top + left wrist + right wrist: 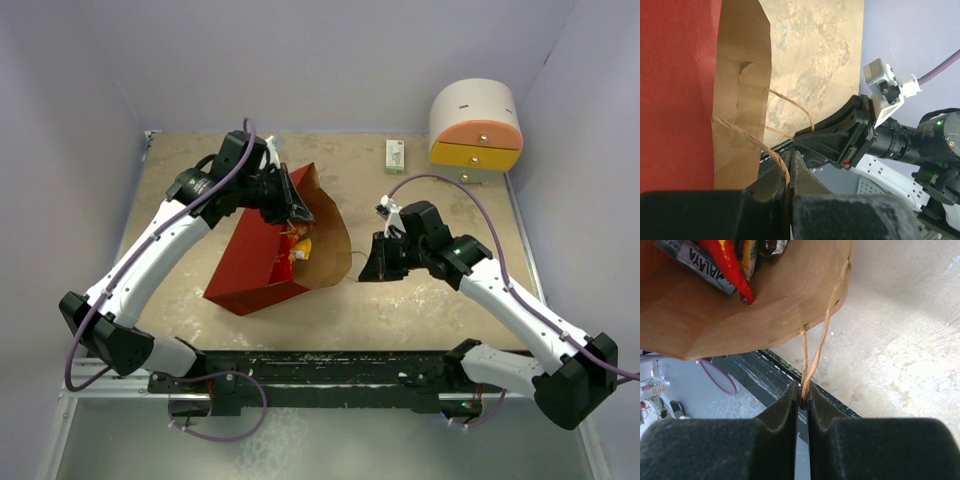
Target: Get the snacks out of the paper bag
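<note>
Right wrist: one paper bag (pixel 740 315), several snacks

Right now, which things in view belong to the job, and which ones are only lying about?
Job: paper bag, its string handles, snacks inside it, left gripper and right gripper pinching one handle each.
Lying about: white mini chest, small white box near it.
</note>
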